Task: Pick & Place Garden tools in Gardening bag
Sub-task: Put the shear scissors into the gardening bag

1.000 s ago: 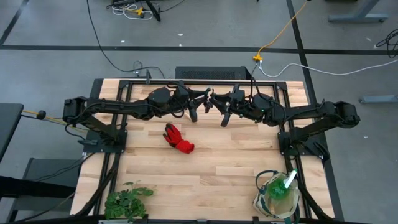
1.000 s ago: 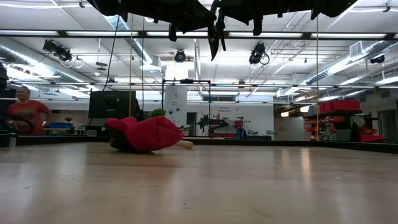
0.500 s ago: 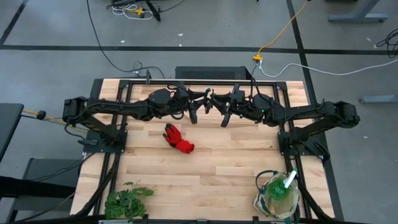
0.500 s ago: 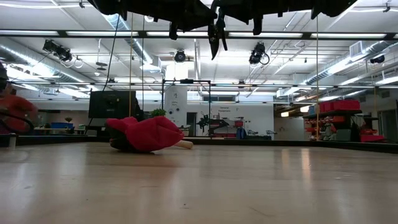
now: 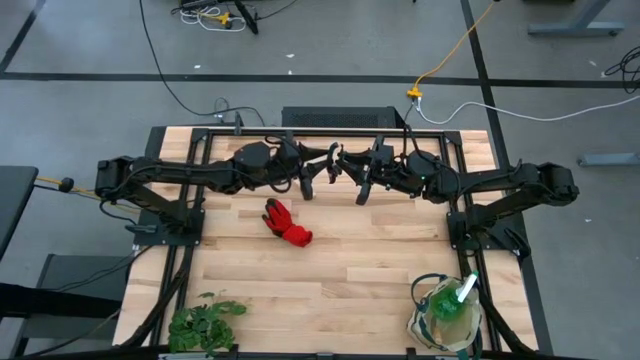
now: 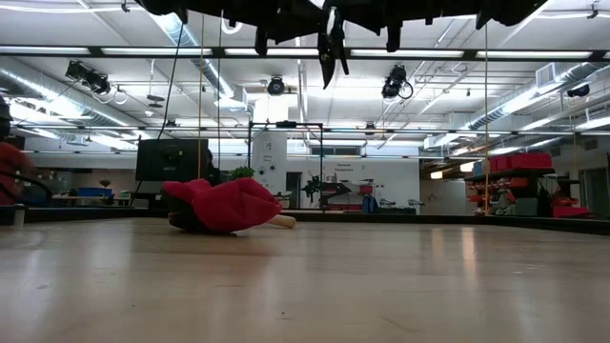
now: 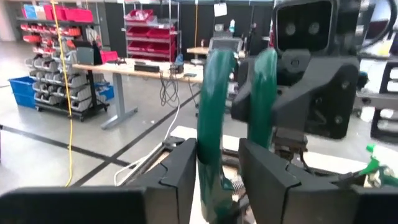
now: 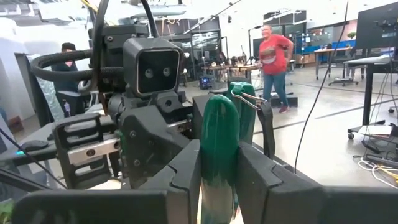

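My right gripper [image 5: 362, 190] is clenched on the green-handled shears [image 8: 219, 146], held high over the tabletop's [image 5: 350, 270] far edge. My left gripper [image 5: 309, 185] meets it there, fingers [image 7: 180, 171] either side of one handle; grasp unclear. The red glove [image 5: 286, 224] lies mid-tabletop. The bag [image 5: 445, 318] sits at the near right corner, plant [image 5: 203, 322] near left. A person [image 8: 275, 59] stands in the workshop behind.

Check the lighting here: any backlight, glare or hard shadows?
Low view: ceiling lights backlight both arms into black silhouettes; table shows a soft sheen; red glove well lit. High view: even light, faint shadows only. Right wrist view: pruning shears lit evenly, bright glare overhead.
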{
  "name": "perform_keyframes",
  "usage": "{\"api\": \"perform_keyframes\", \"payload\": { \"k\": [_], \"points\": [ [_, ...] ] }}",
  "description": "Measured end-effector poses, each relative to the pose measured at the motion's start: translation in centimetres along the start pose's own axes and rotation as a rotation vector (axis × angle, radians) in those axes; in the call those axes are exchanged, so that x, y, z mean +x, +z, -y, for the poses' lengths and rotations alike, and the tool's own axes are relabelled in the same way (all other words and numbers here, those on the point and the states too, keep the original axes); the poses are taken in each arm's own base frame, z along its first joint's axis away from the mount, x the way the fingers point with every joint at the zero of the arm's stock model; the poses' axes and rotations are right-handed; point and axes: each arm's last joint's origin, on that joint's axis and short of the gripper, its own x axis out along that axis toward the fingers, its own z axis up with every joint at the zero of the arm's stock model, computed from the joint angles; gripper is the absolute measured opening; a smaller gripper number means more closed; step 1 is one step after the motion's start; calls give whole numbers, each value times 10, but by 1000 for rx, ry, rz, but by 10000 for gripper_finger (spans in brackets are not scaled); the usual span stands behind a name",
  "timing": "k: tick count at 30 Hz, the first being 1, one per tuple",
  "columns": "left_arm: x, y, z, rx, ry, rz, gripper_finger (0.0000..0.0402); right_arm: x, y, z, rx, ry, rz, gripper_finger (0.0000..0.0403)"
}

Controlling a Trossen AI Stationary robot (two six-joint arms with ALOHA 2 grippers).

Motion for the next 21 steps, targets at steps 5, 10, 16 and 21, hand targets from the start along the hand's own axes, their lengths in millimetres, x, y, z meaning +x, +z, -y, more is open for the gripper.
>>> {"api": "perform_keyframes", "payload": {
  "k": [5, 10, 16, 21],
  "points": [
    [-2, -2, -1, 2, 2, -43, 164, 0, 0, 0, -2, 0, 0, 80],
    [-13, 7, -3, 2, 4, -60, 192, -1, 1, 0, -3, 0, 1, 80],
    [-35, 25, -6, -3, 5, -62, 187, -7, 8, 0, -9, 3, 11, 80],
    [-55, 41, -9, -26, -5, -40, 175, -17, 19, 2, -26, 3, 9, 80]
  ]
}}
